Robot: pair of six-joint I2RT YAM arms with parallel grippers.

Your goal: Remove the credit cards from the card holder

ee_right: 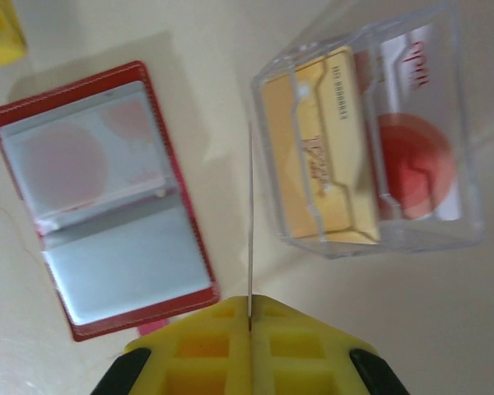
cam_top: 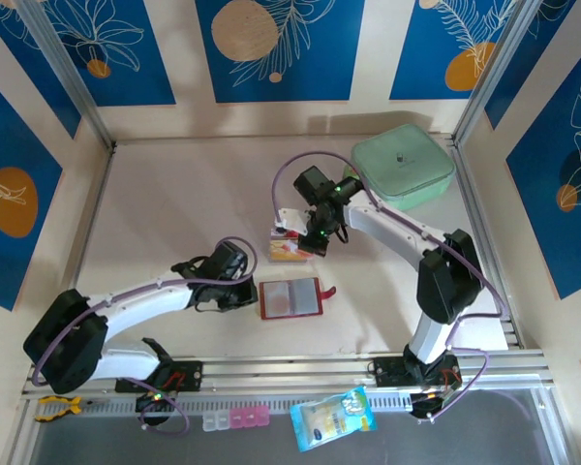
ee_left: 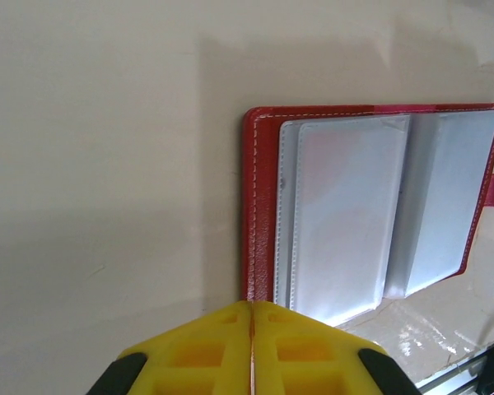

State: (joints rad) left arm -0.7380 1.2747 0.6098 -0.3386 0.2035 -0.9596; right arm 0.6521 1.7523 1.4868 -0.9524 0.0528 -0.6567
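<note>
Surface (cam_top: 165, 194): card holder (cam_top: 290, 298) lies open near the front, one pocket still holds a card. Gold credit card (ee_right: 313, 156) and white-red credit card (ee_right: 416, 140) sit in clear box (ee_right: 313, 234) (beside holder). Left end effector (ee_left: 252, 329) closed at holder's edge, right end effector (ee_right: 249, 329) closed near box. Retreat straight up, don't nudge box.

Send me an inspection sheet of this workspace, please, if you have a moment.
Surface: beige table, no spills seen.
Job's things: red card holder open flat; credit cards, gold and white-red, in a clear box near it.
Clutter: mint-green case far right; packet by the front rail.
Grippers: left gripper shut beside the holder's edge; right gripper shut on a thin sheet, edge-on.
Cables: purple cables looped along both arms.
Surroundings: blue leaf-print panels.
</note>
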